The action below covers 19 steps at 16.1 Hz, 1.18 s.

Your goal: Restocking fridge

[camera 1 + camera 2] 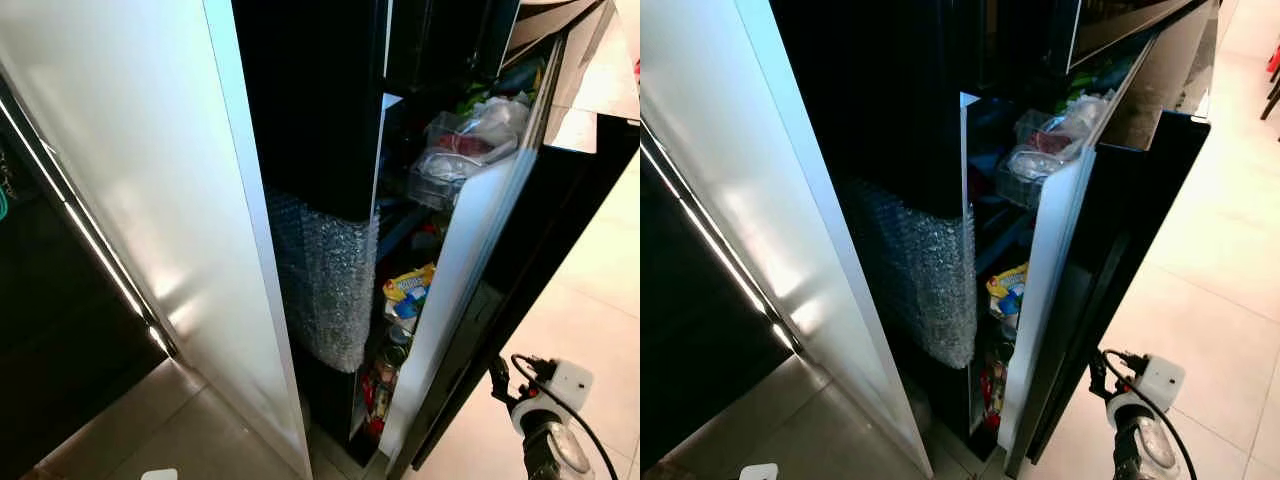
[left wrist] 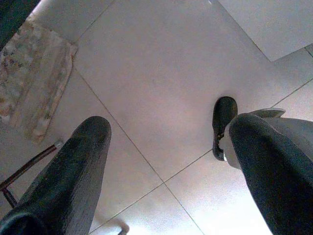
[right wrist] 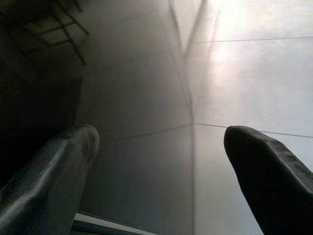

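Observation:
The black fridge [image 1: 320,100] stands before me with its door [image 1: 470,250] swung partly open toward the right. The door shelves hold clear bags of food [image 1: 480,135] up high, a yellow packet [image 1: 410,285] in the middle and small cans and jars [image 1: 380,390] at the bottom. My right arm's wrist [image 1: 545,420] hangs low beside the door's outer face. My right gripper [image 3: 161,137] is open over the floor with nothing between its fingers. My left gripper [image 2: 166,129] is open too, pointing down at bare tiles.
Bubble wrap [image 1: 325,280] covers the fridge's front corner. A tall white panel [image 1: 130,150] and a dark glass front [image 1: 50,300] stand on the left. Pale floor tiles [image 1: 600,280] spread right of the door. A patterned mat [image 2: 29,73] and a dark shoe [image 2: 222,122] lie below the left gripper.

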{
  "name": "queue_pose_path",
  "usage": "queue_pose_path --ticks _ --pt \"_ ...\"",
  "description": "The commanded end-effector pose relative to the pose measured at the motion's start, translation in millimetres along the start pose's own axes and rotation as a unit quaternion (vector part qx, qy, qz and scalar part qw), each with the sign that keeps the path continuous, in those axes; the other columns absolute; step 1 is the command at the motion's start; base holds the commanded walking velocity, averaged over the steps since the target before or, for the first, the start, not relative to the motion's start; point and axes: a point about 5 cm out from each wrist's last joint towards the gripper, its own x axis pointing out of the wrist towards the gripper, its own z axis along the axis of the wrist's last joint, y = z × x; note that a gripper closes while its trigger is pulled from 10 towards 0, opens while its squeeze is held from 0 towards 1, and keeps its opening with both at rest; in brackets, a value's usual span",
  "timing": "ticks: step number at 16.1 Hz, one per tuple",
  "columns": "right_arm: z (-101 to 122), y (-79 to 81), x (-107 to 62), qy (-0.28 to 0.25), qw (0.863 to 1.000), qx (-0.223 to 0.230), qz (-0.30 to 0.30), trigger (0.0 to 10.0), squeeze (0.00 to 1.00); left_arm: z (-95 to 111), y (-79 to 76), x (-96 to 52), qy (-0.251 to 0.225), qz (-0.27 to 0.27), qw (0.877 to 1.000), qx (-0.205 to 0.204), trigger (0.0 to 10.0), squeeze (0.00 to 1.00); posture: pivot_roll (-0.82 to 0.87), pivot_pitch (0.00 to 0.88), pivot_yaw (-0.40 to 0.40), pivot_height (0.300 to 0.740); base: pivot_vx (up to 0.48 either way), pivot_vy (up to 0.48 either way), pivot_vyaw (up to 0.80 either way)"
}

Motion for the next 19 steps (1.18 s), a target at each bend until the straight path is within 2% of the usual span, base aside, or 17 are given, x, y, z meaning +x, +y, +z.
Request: queue_pose_path --ticks 1,4,9,12,19 --pt "13.7 14.7 8.8 -0.023 0.999 0.004 0.042 10.0 0.0 -0.6 3.5 0.0 0.001 0.0 1.0 0.014 10.0 0.0 -0.02 0.0 0.039 0.74 0.0 0.0 0.0" --pt "28.2 38.8 18.1 -0.039 0.991 0.01 0.127 10.0 0.0 0.4 3.7 0.2 0.0 0.001 1.0 0.015 10.0 0.0 -0.03 0.0 0.04 0.74 0.0 0.0 0.0" --pt "33.5 57.3 22.0 -0.046 0.982 0.009 0.182 10.0 0.0 1.7 2.6 0.5 0.0 -0.001 1.0 0.016 10.0 0.0 -0.04 0.0 0.042 0.74 0.0 0.0 0.0" --pt "30.7 77.1 21.3 -0.043 0.967 0.013 0.25 10.0 0.0 2.9 1.8 0.7 -0.002 -0.005 1.0 0.021 10.0 0.0 -0.06 0.0 0.048 0.74 0.0 0.0 0.0" --pt "31.6 108.7 21.2 -0.036 0.94 0.023 0.337 10.0 0.0 6.7 -2.6 1.3 -0.004 -0.006 1.0 0.018 10.0 0.0 -0.05 0.0 0.035 0.74 0.0 0.0 0.0"
